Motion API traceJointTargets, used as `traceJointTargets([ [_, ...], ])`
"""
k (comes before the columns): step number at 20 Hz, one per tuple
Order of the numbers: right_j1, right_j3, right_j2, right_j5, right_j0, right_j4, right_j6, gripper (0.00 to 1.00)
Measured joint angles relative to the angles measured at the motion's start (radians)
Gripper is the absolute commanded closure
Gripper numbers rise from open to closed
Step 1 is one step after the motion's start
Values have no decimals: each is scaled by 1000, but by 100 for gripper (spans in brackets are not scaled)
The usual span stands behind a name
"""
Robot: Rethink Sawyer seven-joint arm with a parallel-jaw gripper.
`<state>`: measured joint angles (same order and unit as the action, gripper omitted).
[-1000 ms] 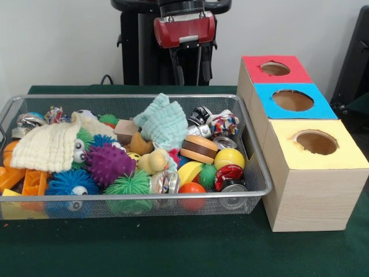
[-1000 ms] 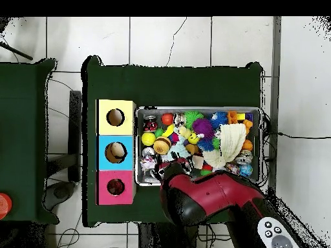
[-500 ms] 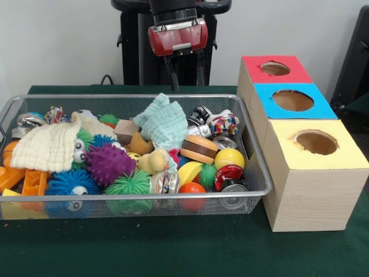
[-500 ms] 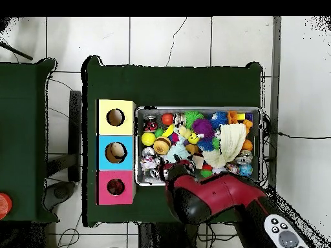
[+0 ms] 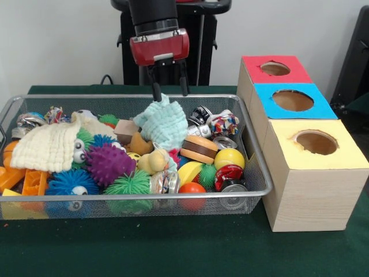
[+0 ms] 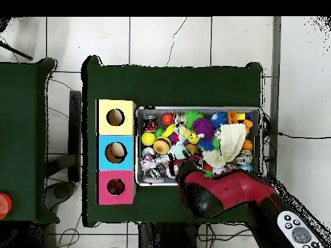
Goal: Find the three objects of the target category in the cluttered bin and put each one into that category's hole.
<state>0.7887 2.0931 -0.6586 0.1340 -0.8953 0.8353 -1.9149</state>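
The wire mesh bin [image 5: 132, 97] is full of toys; it also shows in the overhead view [image 6: 197, 108]. My gripper [image 5: 170, 89] hangs open and empty over the bin's far side, its tips just above a mint knitted cloth [image 5: 164, 122]. A pale yellow plush animal [image 5: 153, 161] lies mid-bin, with a tan one [image 5: 140, 144] just behind it. I cannot make out the tiger-striped one. The red-topped box with its round hole [image 5: 275, 68] stands far right, and shows in the overhead view [image 6: 116, 187]. There my arm [image 6: 213, 192] hides part of the gripper.
A blue-topped hole [image 5: 293, 100] and a yellow-topped hole [image 5: 316, 142] stand nearer than the red one. A purple spiky ball [image 5: 108, 163] and a cream knitted cloth [image 5: 46, 147] fill the bin's left half. A second green table [image 6: 22, 139] stands beside this one.
My gripper has moved left in the front view and come down, from higher over the bin's far side to just over the mint cloth. The toys have not moved.
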Motion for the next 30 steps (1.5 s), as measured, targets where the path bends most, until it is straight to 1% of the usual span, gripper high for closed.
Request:
traceJointTargets([
  [1,-12,-14,-10,0,-17,7,0,0],
  [8,-39,-48,-40,0,-50,27,0,0],
  [9,-52,-62,-49,0,-58,35,0,0],
  [14,-89,-99,-61,0,-64,59,0,0],
  [15,-109,-115,-61,0,-64,77,0,0],
  [19,-147,-142,-61,0,-64,118,0,0],
  [20,-167,-155,-61,0,-64,140,0,0],
  [22,-181,-162,-61,0,-64,153,0,0],
  [24,-221,-182,-60,0,-63,194,0,0],
  [28,-268,-209,-58,-1,-61,250,0,0],
  [30,-301,-223,-57,-8,-61,293,0,0],
])
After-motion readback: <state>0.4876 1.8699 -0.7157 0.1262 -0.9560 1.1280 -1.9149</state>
